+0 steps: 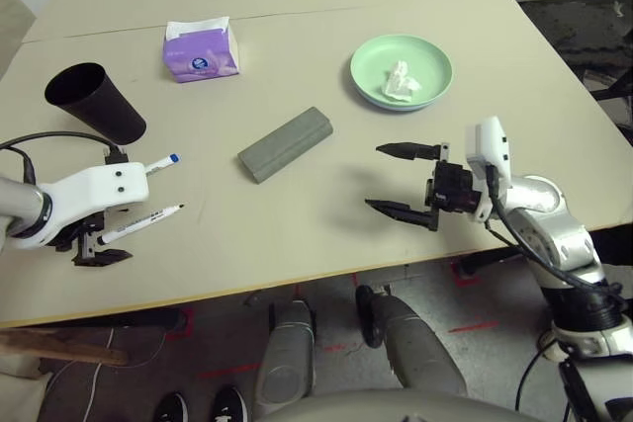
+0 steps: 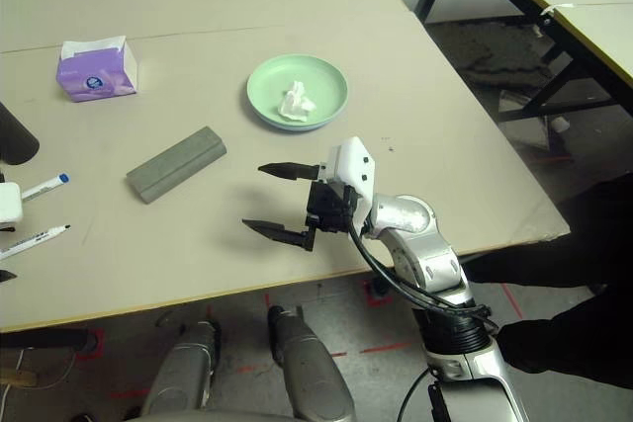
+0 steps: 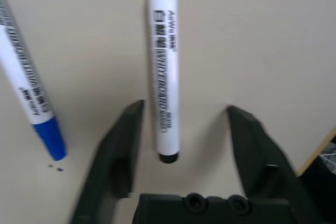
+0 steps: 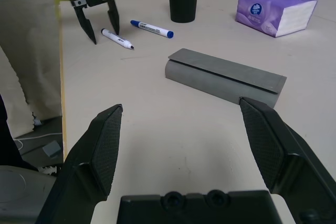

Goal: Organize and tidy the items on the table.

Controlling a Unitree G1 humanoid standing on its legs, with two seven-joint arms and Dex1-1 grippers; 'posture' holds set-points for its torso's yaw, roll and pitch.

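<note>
Nearest the front left edge of the table (image 1: 297,7), the black-tipped pen (image 3: 164,77) is straddled by the half-open left gripper (image 3: 178,135), whose jaws should be shut gently around its middle while the right gripper (image 1: 401,181) is kept wide and empty.

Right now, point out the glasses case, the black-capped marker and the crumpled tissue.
grey glasses case (image 1: 285,144): left eye view, middle of its lid.
black-capped marker (image 3: 164,77): left wrist view, printed white barrel.
crumpled tissue (image 1: 400,83): left eye view, centre of the wad.
</note>
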